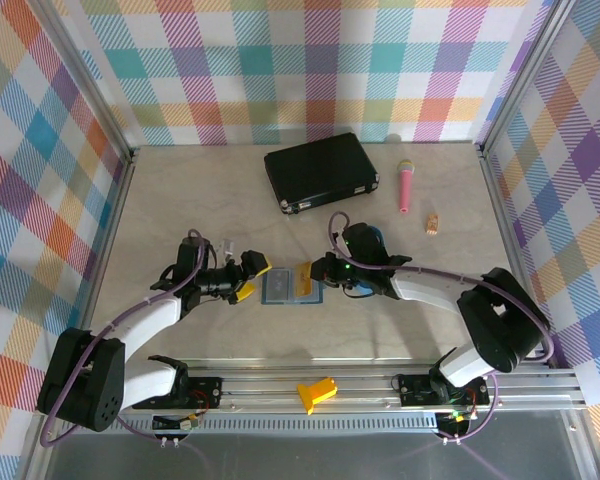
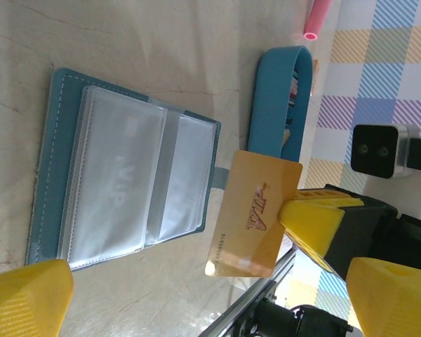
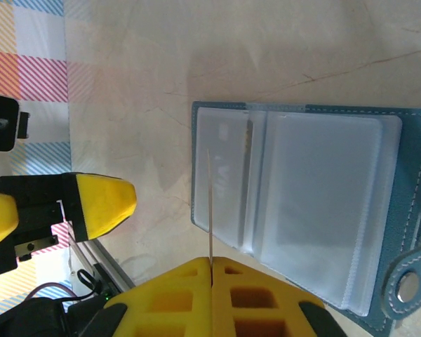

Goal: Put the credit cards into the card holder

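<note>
Beige worktop point(image 1: 180, 200) is carrying the open card holder point(image 1: 280, 288), right fingers point(image 3: 175, 281) are clenching a gold credit card point(image 2: 256, 214) just above it, left fingers point(image 2: 28, 295) are hanging released, so the card is probably risking snagging a pocket lip and shoving the unpinned holder.

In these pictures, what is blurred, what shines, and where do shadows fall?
Left wrist view: the left gripper's fingers are blurred, the card is sharp, the clear pockets of the holder give a pale glare. Right wrist view: a soft shadow lies on the table beside the holder. Top view: even, soft light.
</note>
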